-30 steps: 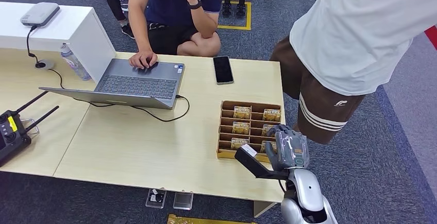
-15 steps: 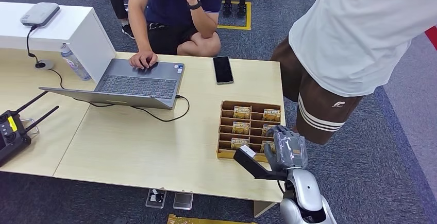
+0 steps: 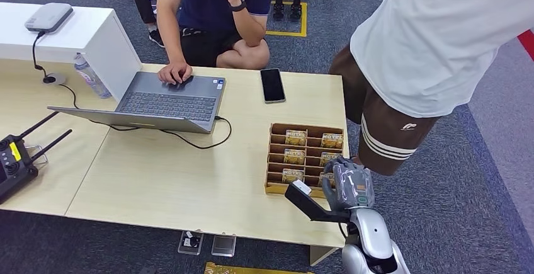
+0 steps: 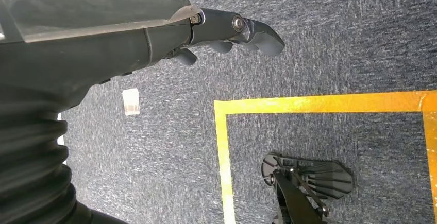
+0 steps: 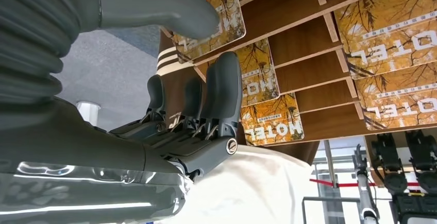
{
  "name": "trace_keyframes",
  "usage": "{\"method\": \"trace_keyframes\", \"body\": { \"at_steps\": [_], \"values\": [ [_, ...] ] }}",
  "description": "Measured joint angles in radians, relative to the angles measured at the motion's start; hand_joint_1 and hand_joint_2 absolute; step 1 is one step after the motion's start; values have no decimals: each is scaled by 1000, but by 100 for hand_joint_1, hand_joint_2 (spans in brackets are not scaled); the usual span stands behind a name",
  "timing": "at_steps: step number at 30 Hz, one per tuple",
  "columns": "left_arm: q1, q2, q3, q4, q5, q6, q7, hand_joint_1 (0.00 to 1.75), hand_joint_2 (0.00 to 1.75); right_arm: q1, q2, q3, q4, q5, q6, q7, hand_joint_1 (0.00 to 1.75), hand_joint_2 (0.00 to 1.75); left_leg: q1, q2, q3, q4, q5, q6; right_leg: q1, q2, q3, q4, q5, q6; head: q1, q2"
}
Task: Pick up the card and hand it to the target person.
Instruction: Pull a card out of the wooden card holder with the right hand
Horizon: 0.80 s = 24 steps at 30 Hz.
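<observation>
A: Which hand's nearer?
B: The right hand (image 3: 350, 182), easily. It sits at the near right corner of the card rack (image 3: 274, 154), at the bench (image 3: 189, 186) edge. The left hand (image 4: 227, 33) hangs over floor carpet with nothing in it, fingers loosely apart (not involved).

A: Right hand state?
B: Fingers (image 5: 221, 92) apart from the thumb (image 5: 170, 7), which is stretched out straight. Nothing held yet. In the wrist view the thumb tip overlaps a card (image 5: 211, 15) and the fingers stand just before the next ones; real contact I can't tell.

A: Where does the card lie from it?
B: Right ahead of the fingertips, in the rack's right column, nearest slot. The cards stand tilted in their slots, long edges running across the rack, top edges up (that's the edge to pinch, I'd judge).

A: And further out?
B: Beyond the rack's right side stands a person in a white shirt (image 3: 441, 41), likely the receiver. Another sits at a laptop (image 3: 167, 101) on the far side.
</observation>
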Motion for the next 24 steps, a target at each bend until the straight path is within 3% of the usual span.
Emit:
{"method": "trace_keyframes", "body": {
  "at_steps": [10,24],
  "values": [
    [0,0,0,0,0,0,0,0,175,0,0,0,3,0,0,0,82,175,0,0,0,0,0,0,0,0,0,0,0,0,0,0],
    [0,0,0,0,-4,0,-1,0,175,-2,-7,0,9,-2,1,3,84,175,0,0,0,0,0,0,0,0,0,0,0,0,0,0]
  ]
}}
